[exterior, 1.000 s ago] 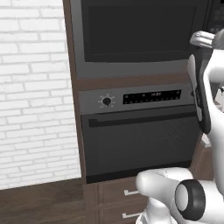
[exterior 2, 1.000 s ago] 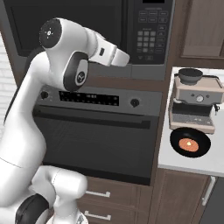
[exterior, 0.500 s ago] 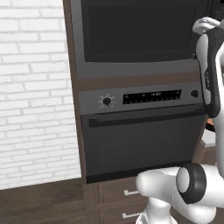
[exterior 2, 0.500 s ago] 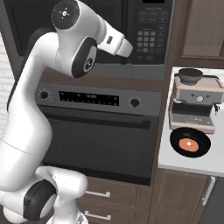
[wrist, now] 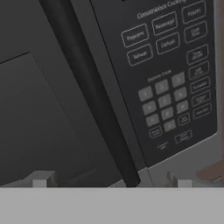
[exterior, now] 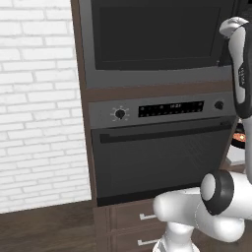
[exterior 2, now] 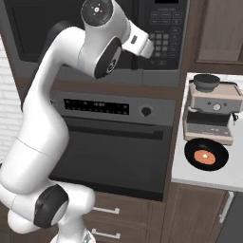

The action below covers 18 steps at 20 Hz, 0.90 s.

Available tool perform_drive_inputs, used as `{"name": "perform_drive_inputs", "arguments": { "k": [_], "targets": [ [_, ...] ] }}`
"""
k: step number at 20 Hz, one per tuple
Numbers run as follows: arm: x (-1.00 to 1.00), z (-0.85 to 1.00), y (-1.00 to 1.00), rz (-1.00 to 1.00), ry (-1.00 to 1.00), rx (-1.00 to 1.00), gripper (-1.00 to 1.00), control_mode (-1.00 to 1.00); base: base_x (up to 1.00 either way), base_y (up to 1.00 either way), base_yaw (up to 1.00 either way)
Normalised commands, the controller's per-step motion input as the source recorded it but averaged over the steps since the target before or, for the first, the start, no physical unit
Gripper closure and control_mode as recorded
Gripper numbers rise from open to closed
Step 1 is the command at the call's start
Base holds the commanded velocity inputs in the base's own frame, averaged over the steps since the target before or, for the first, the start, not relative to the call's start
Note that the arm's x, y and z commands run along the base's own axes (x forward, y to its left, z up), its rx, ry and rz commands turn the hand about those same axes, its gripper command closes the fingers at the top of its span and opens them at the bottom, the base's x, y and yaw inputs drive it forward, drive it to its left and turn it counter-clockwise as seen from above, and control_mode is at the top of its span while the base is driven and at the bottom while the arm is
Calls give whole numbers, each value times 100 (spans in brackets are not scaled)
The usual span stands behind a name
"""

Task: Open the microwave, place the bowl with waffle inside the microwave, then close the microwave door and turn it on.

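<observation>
The microwave point(exterior 2: 159, 76) is built in above the oven, and its microwave door point(exterior: 157, 34) with the wide black window is closed. In the hand view the door point(wrist: 39, 109) lies to the left of a black vertical strip point(wrist: 92, 96), with the keypad point(wrist: 173, 83) to the right. My gripper point(wrist: 109, 183) is open close in front of the door's right edge, one fingertip point(wrist: 39, 180) before the door and the other fingertip point(wrist: 179, 181) below the keypad. It holds nothing. The black bowl point(exterior 2: 206, 155) with an orange waffle sits on the white counter at the right.
An oven point(exterior: 162, 157) with a knob and a display strip sits under the microwave, with drawers point(exterior 2: 109, 213) below it. A coffee machine point(exterior 2: 211, 111) stands on the counter point(exterior 2: 190, 175) just behind the bowl. A white brick wall point(exterior: 39, 98) is to the left.
The arm has lifted and swung toward the microwave, bringing the hand up near the keypad. The gripper stayed open, and the door and bowl have not moved.
</observation>
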Motion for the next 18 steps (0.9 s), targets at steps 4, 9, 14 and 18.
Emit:
{"name": "perform_drive_inputs", "arguments": {
  "k": [4, 9, 14, 18],
  "targets": [
    [46, -22, 3, 0, -1, 0, -100, -100, 0, 0, 0],
    [19, -16, 0, 0, 0, 0, -100, -100, 0, 0, 0],
    [14, -4, -7, 0, 0, 0, -100, -100, 0, 0, 0],
    [33, -1, -4, 0, 0, 0, -100, -100, 0, 0, 0]
  ]
}}
